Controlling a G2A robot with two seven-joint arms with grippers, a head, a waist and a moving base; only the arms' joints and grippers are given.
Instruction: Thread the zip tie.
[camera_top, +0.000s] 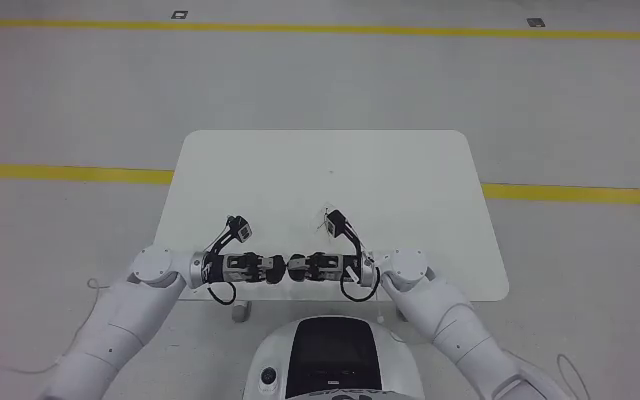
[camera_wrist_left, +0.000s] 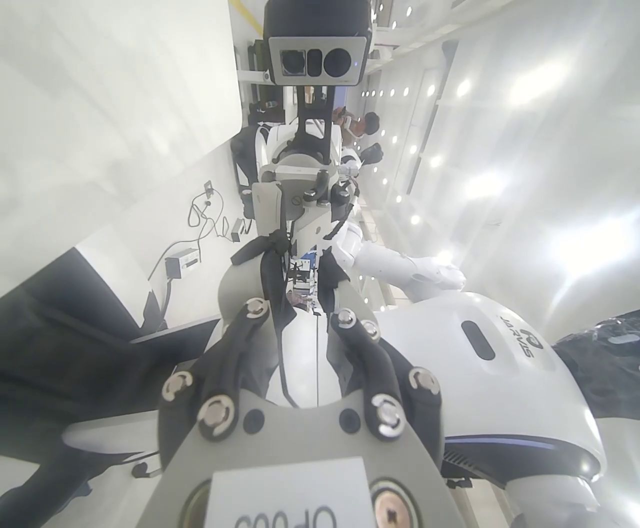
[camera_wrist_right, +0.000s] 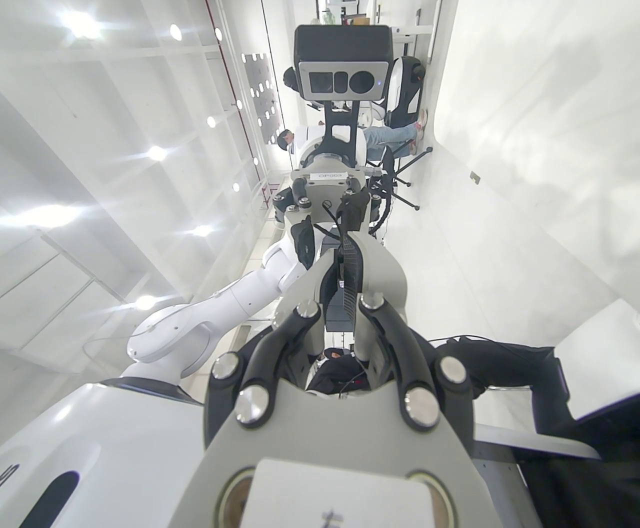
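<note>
Low at the centre of the top view, over the near edge of the counter (camera_top: 420, 180), the left jaws and right jaws face each other tip to tip, almost touching. Seen from the left wrist, the left jaws stand partly open, with the room showing through the gap and a thin black strip between them. Seen from the right wrist, the right jaws are parted more narrowly, one ribbed pad (camera_wrist_right: 351, 272) turned inward, and they grip the thin black zip tie. Outward from there, the left arm (camera_top: 240, 266) and right arm (camera_top: 335, 267) lie folded in one line across the frame. The zip tie (camera_top: 325, 222) is the thin black strip in the right jaws, though it is too small to make out from above. It lies where the jaws meet, its long axis roughly across the frame. The right arm holds it. It is slim and black, held above the white counter.
</note>
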